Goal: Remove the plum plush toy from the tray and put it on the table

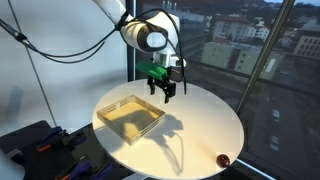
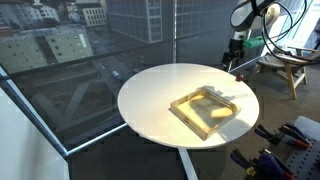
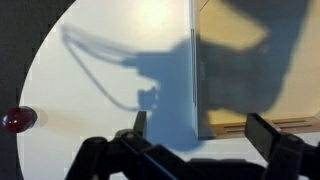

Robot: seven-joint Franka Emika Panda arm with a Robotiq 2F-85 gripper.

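The plum plush toy is a tiny dark reddish ball lying on the white round table (image 1: 200, 125) near its edge, well outside the tray. It also shows at the left edge of the wrist view (image 3: 18, 120). The pale yellowish tray (image 1: 106, 113) sits on the table with nothing visible in it; it also shows in an exterior view (image 2: 181, 108) and the wrist view (image 3: 196, 70). My gripper (image 1: 163, 93) hangs open and empty above the table beside the tray's far corner. Its fingers (image 3: 200, 125) are well clear of the tray's rim.
Large windows with city buildings stand behind the table. Dark equipment (image 1: 35, 145) sits beside the table, and a wooden chair (image 2: 285, 68) is behind the arm. The arm's shadow falls across the tabletop (image 1: 172, 130).
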